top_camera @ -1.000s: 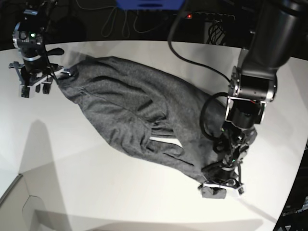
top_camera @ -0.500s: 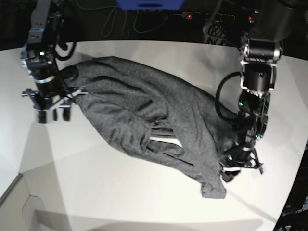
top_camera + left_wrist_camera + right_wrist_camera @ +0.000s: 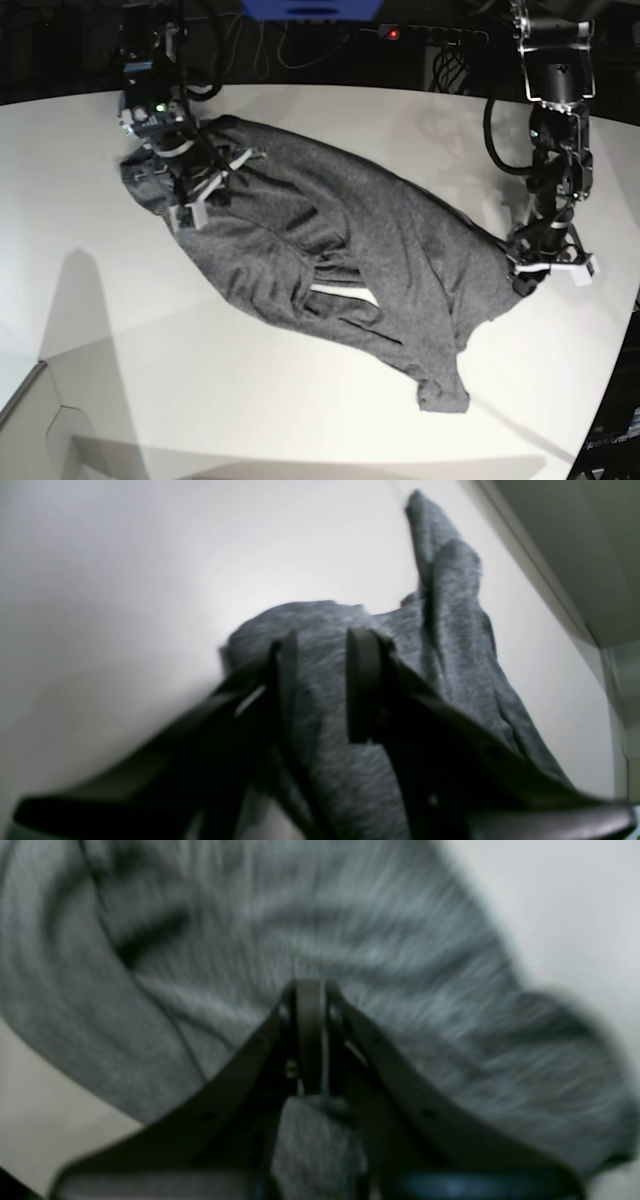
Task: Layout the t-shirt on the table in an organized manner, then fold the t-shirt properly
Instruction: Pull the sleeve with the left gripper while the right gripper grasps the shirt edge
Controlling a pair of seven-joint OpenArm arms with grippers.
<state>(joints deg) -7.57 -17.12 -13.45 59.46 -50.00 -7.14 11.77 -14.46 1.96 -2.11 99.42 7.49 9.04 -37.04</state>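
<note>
2 arms at opposite ends of a crumpled grey t-shirt (image 3: 330, 260) on a white surface (image 3: 120, 340).

At the base view's left, the right arm reaches down from the far edge onto the shirt's upper-left end; its fingers (image 3: 310, 1040) are pressed fully together, and a fold of grey knit sits between their bases. The heathered, wrinkled shirt sprawls diagonally across the smooth matte surface, 1 narrow corner pointing toward the near edge. At the right, the left arm hangs almost vertical over the shirt's right edge; its fingers (image 3: 320, 680), narrowly parted, hold nothing. Cables and a power strip (image 3: 430, 33) lie behind.
</note>
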